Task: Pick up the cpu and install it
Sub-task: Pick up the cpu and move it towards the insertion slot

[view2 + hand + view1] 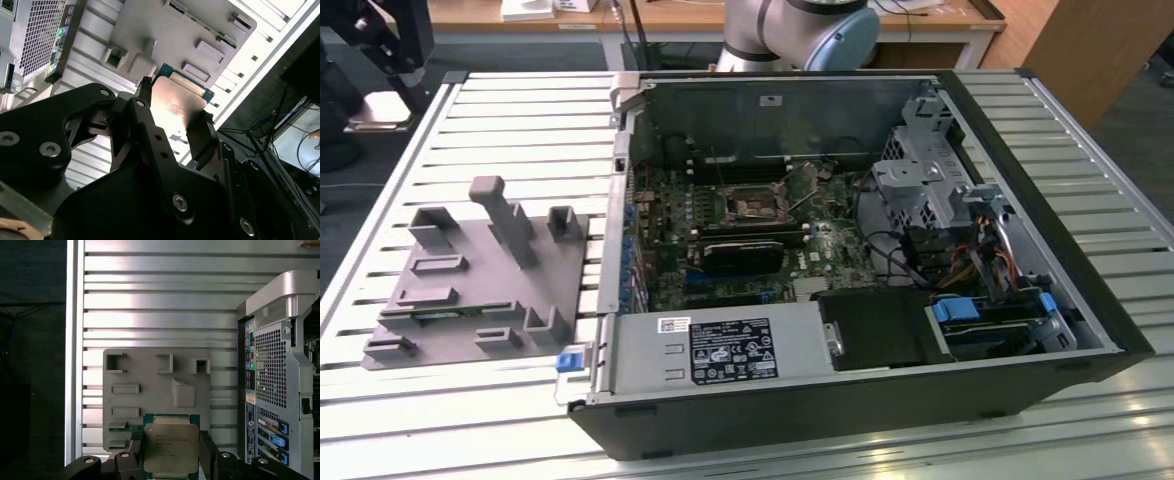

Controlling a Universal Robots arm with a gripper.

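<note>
**Holding the cpu over the grey fixture, away from the socket**

The hand (pixel 172 462) is clamped on the cpu (pixel 170 442). Its two dark fingers (pixel 207 452) press on opposite edges of the chip. In the first wrist view the metal top of the chip faces the camera and the green rim shows around it.

The cpu hangs over the edge of the grey fixture (pixel 150 375), which lies on the slatted worktop (pixel 520 130). It seems lifted free of the fixture, well above it.

The computer case (pixel 854 400) stands just beside the fixture, to the exterior view's right. The socket (pixel 754 207) is inside it, on the motherboard, with its frame open. So the target lies sideways from the hand, beyond the case wall and lower than the wall's rim.
</note>
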